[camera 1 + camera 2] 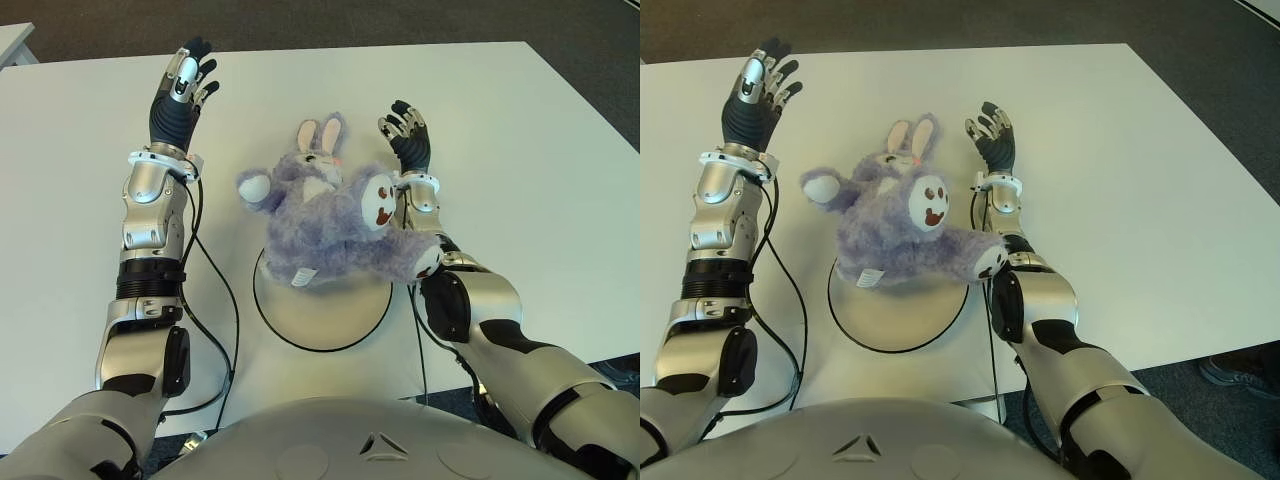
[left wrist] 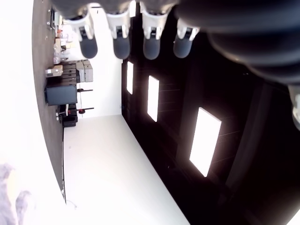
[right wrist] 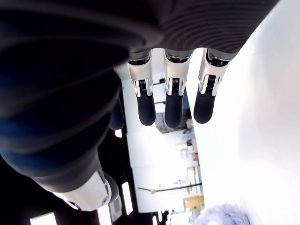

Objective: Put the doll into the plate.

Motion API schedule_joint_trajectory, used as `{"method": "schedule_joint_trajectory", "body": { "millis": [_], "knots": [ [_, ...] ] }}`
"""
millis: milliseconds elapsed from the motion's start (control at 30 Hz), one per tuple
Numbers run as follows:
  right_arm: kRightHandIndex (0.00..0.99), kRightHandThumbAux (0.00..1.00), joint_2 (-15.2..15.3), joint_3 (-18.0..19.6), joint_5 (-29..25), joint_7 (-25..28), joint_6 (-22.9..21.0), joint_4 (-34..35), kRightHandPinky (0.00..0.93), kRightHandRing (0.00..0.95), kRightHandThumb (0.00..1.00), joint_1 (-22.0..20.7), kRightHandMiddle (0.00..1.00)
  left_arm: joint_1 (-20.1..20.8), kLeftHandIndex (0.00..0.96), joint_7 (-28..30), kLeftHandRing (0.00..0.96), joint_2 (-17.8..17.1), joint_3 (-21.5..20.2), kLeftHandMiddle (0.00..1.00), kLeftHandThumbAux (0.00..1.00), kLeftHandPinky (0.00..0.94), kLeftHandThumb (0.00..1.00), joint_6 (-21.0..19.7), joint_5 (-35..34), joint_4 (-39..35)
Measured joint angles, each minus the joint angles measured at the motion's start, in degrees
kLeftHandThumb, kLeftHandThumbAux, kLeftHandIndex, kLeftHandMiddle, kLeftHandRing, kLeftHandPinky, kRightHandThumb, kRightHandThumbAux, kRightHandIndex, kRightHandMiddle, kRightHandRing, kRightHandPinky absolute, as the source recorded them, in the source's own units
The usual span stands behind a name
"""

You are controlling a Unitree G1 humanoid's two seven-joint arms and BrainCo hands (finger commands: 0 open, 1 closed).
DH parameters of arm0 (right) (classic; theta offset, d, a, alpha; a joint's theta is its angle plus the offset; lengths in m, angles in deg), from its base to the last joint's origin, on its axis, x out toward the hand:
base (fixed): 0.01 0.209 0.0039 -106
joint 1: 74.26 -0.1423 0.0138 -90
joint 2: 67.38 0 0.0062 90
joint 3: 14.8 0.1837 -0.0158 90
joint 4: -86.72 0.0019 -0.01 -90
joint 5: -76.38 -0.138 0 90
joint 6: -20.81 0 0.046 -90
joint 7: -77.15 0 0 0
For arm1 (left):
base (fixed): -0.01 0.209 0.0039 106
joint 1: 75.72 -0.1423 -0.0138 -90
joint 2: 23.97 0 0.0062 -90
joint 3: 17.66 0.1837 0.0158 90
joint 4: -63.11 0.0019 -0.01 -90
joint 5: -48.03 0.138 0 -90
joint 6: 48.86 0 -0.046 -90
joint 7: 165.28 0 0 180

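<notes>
Purple plush rabbit doll (image 1: 335, 215) lying across the far half of the round white plate (image 1: 330, 318), body over the rim, head, ears and one white-tipped arm hanging out over the white table (image 1: 540, 150). Best judged as placed, or nearly so; to finish well, worth nudging the body toward the near side until it sits centred, pushing low on the torso rather than the floppy ears. Left hand (image 1: 183, 92) raised well apart on the doll's left, fingers spread and holding nothing. Right hand (image 1: 408, 135) just beside the doll's right side, fingers loosely extended, empty too; touching the fur or not, cannot tell. Soft, light toy, likely to drag with any finger that catches the pile, so a clean upward retreat advised. Black cables (image 1: 215, 290) trailing along the left arm beside the plate, nothing else on the table in the way.
</notes>
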Motion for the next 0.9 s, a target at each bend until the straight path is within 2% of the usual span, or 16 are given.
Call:
{"method": "schedule_joint_trajectory", "body": {
  "millis": [900],
  "knots": [
    [0.193, 0.806, 0.0, 0.2, -0.1, 0.3, 0.0, 0.0, 0.2, 0.159, 0.382, 0.0, 0.16, 2.3, 0.0, -0.9, 0.003, 0.1, 0.0, 0.021, 0.279, 0.0, 0.0, 0.4, 0.7, 8.4]
  ]
}}
